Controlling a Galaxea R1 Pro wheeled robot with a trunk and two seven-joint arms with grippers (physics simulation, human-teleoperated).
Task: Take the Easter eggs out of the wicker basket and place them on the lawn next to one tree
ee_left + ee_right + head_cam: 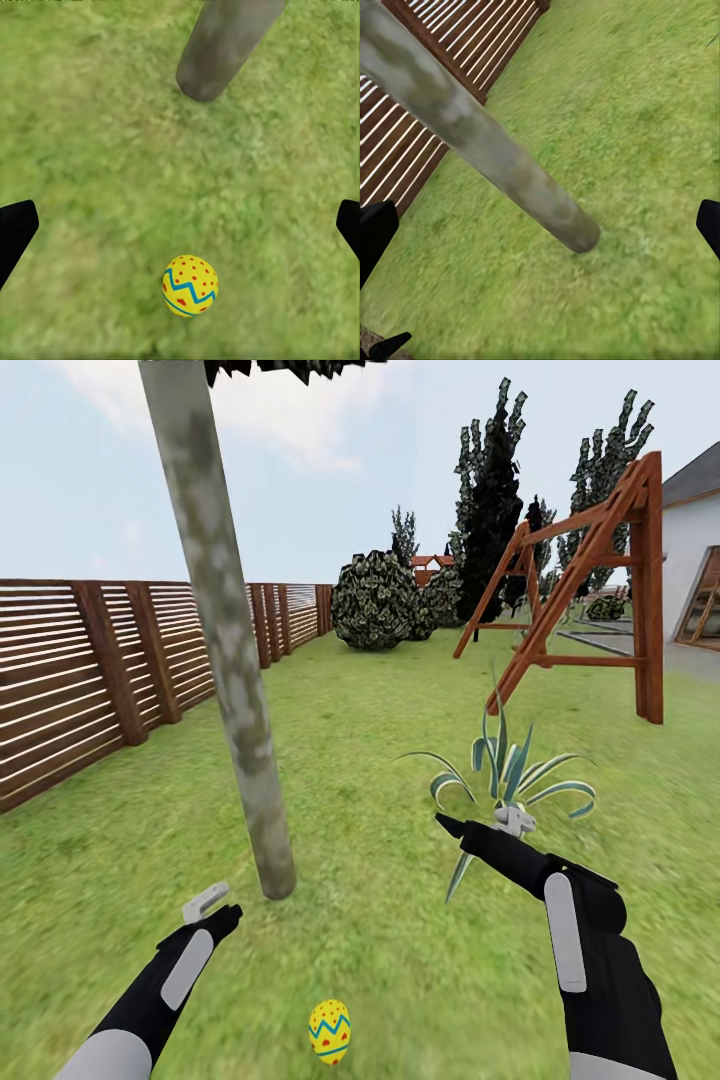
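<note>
Here, one Easter egg (329,1032) lies on lawn (400,690) near tree (225,660).

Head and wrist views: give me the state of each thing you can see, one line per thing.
Easter egg: lying free on the lawn, near the tree, not held.
Tree: trunk standing, leaning slightly in the view.
Left hand: open, empty, above the egg.
Right hand: open, empty.
Spiky plant: rooted beside the right hand.

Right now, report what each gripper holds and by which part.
Nothing. The left gripper and right gripper are both open and empty; one Easter egg lies loose on the lawn near the tree.
</note>
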